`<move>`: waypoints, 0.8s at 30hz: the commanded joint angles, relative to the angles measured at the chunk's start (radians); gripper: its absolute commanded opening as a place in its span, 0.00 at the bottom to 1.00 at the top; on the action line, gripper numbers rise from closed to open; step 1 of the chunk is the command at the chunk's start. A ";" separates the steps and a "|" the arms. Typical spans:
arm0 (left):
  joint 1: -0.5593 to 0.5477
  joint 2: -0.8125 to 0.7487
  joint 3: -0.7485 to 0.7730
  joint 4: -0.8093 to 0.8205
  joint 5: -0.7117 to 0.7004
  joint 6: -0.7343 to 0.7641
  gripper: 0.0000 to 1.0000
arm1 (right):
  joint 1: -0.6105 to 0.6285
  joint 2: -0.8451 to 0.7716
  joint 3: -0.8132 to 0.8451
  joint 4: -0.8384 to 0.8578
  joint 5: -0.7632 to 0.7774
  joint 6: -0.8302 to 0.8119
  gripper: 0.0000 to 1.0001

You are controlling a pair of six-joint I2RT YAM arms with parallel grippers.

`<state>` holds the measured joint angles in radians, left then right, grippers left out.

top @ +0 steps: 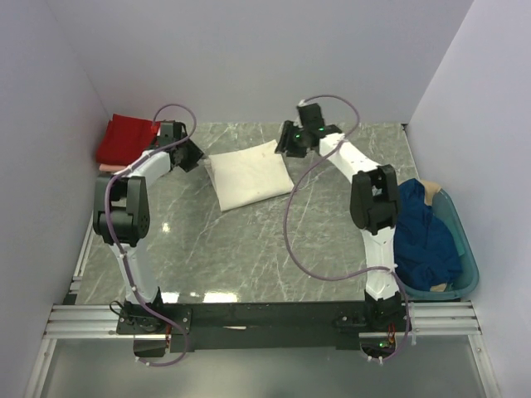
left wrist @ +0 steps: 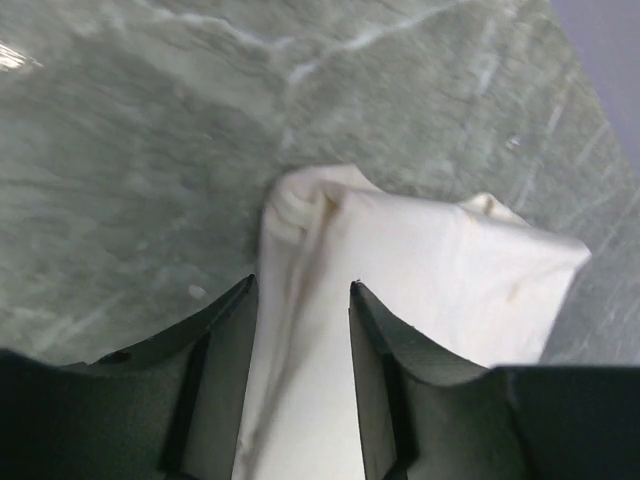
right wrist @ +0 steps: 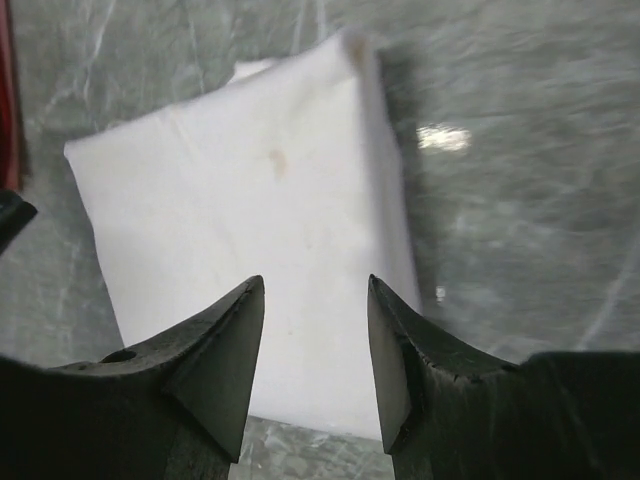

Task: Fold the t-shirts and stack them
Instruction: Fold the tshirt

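Cream-white shirt point(top: 249, 176) folded mid-table, left gripper point(left wrist: 300, 290) and right gripper point(right wrist: 315, 285) both partly open straddling its opposite edges, nothing gripped yet, looks staged for a two-arm lift onto the red shirt point(top: 126, 137) pile far-left; dark blue shirt point(top: 423, 236) sits in the basket point(top: 470, 267).

Matt cloth shirt point(top: 249, 176), glossy table point(top: 249, 249), perhaps stone

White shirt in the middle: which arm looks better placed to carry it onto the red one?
Probably left. The left arm's fingers are open over the white shirt's left edge, and the red shirt lies in the far left corner beside that arm. The right arm's fingers hover at the opposite side.
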<state>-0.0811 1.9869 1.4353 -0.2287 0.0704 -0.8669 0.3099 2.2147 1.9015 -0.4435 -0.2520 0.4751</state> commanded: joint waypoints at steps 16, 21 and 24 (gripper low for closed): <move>-0.181 0.032 -0.018 -0.003 -0.139 -0.046 0.22 | 0.147 0.007 -0.113 -0.069 0.303 -0.058 0.52; -0.192 0.039 -0.068 -0.001 -0.139 -0.055 0.18 | 0.172 -0.041 -0.241 -0.058 0.329 -0.043 0.51; -0.198 0.046 -0.087 -0.006 -0.132 -0.052 0.16 | 0.182 -0.075 -0.303 -0.049 0.355 -0.035 0.51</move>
<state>-0.2676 2.0266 1.3663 -0.2413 -0.0456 -0.9112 0.4671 2.1876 1.6627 -0.4622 0.0540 0.4301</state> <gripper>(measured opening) 0.165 0.513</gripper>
